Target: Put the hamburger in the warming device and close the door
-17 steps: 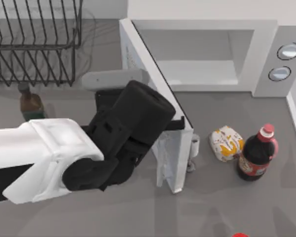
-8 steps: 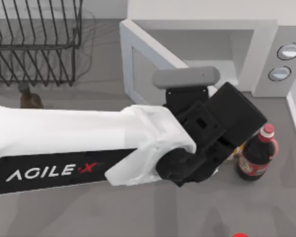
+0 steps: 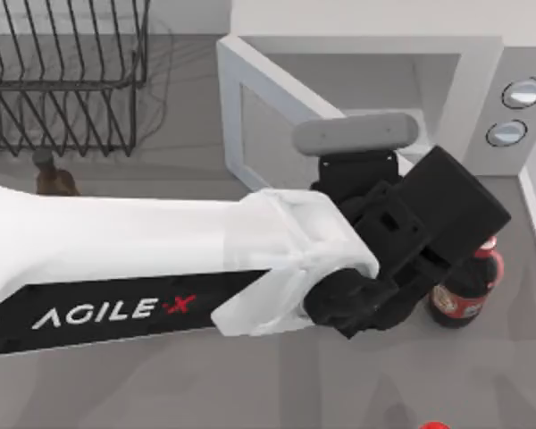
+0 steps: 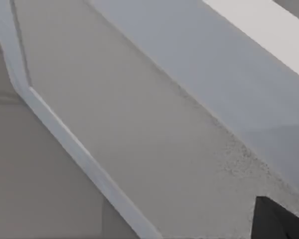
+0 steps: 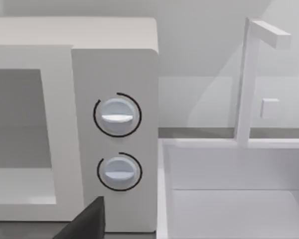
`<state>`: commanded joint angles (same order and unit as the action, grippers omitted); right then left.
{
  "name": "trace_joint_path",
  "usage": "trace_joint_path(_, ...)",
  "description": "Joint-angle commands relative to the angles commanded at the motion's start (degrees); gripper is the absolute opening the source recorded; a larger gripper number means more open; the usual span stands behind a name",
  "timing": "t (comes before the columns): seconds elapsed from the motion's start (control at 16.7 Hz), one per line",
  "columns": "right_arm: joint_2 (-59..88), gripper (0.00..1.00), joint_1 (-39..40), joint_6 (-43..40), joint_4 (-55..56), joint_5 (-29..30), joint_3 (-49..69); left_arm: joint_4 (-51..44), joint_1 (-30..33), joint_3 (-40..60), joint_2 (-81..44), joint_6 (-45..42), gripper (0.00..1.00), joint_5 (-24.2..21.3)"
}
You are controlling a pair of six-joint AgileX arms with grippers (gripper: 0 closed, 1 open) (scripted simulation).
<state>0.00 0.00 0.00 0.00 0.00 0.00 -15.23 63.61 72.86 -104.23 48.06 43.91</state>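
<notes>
Far left on the tabletop: wire rack and brown bottle, well clear of the job. Across the middle: left arm, black wrist low in front of the microwave; hand tucked beneath, open or closed impossible to tell. Hamburger hidden, probably under that wrist, so by that judgement not yet in the cavity. Door partway shut, closing under way. Just right of the wrist: cola bottle, close enough to get knocked over on the lift. Right arm parked off to the right, facing the dials.
</notes>
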Motion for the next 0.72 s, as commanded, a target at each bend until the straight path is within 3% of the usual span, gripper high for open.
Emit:
trace_joint_path(0.18,0.0,1.0,0.0,0.0,0.0,0.0,0.0,-0.41,2.08,9.29,-4.79,1.57,0.0,2.5)
trace_joint_path(0.42,0.0,1.0,0.0,0.0,0.0,0.0,0.0,-8.27,3.97,21.31,-13.26,4.1,0.0,3.63)
trace_joint_path(0.72,0.0,1.0,0.0,0.0,0.0,0.0,0.0,-15.48,4.76,24.63,-18.17,6.21,0.0,1.89)
